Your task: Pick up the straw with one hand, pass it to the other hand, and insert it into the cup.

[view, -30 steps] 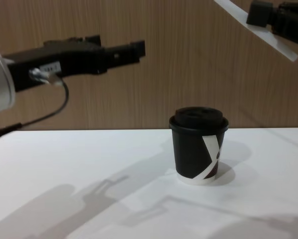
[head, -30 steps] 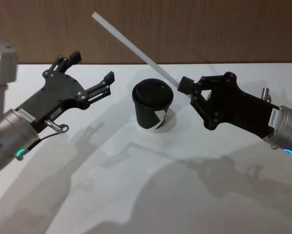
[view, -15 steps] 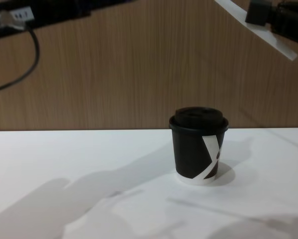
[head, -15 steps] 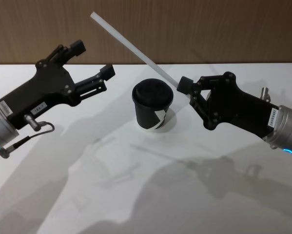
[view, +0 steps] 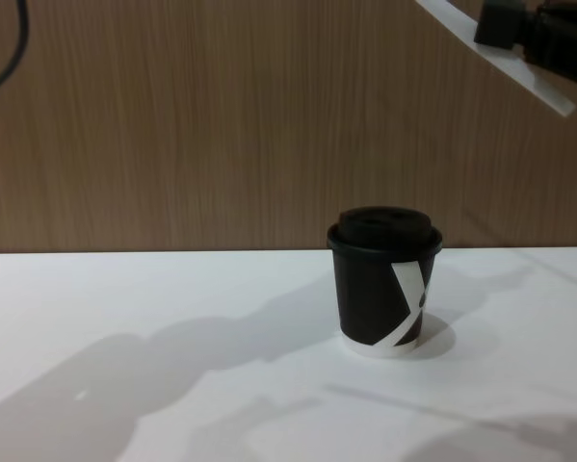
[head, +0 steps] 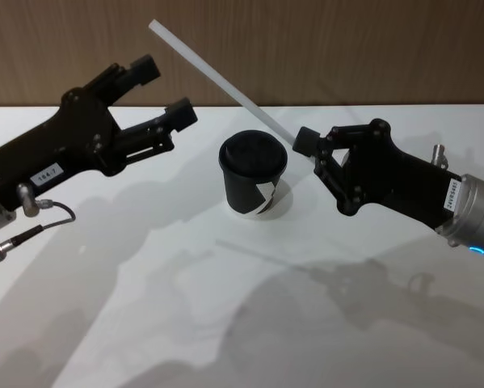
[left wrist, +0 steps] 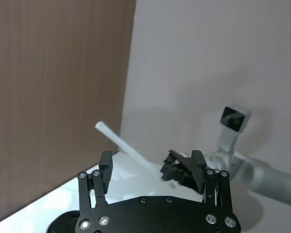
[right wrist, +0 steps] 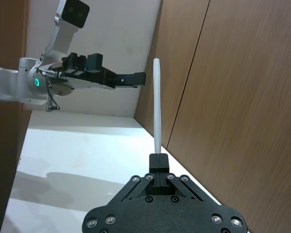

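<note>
1. Brown wood-grain wall panel point(head: 347, 48): stands behind the table, along its whole far edge.

2. White flat tabletop point(head: 225, 323): you have bare surface in front of the cup and to both its sides, crossed by arm shadows.

3. Left gripper point(head: 167, 90), black, on a silver-grey wrist with a thin dark cable: raised over the table's left part. Its two fingers are spread wide and grasp nothing, pointing toward the straw's middle. They are near it but apart, with free air between.

4. Right gripper point(head: 305, 145), black and blocky: raised to the right of the cup, fingers clenched on the straw near its lower end.

5. Small black paper cup point(view: 384, 284) with a black domed lid, white stripe mark and white base rim: upright mid-table, touched by nothing, well below the right gripper in your chest view.

6. Long thin white straw point(head: 213, 77): tilted, rising up and leftward from the right gripper before the wall. The upper end is free, and a short stub sticks out beyond the fingers point(view: 505, 24).
</note>
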